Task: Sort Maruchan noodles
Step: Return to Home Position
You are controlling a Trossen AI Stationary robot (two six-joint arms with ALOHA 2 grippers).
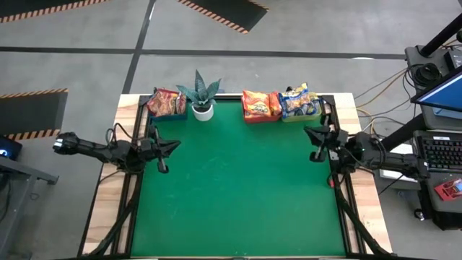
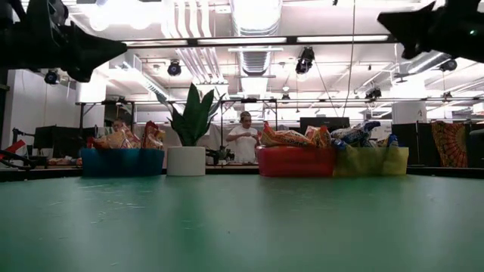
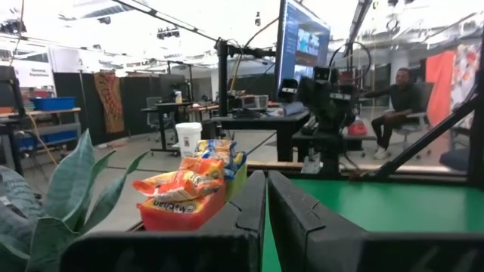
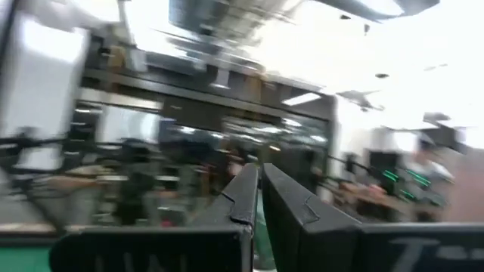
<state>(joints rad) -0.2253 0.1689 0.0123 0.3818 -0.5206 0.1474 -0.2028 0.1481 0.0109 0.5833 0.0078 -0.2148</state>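
Filling the bins (image 2: 295, 162), noodles (image 1: 256, 105) lie beyond left hand (image 1: 173, 144) and right hand (image 1: 309, 132), both clenched.

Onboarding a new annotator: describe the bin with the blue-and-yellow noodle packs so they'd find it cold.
Look along the far edge of the green table, where three bins and a potted plant line up. It is the yellow-green bin at the right end, right beside the red bin; only it holds blue-and-yellow packets.

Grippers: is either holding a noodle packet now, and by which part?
Nothing is held. Left gripper and right gripper are both shut and empty, near the table's side edges.
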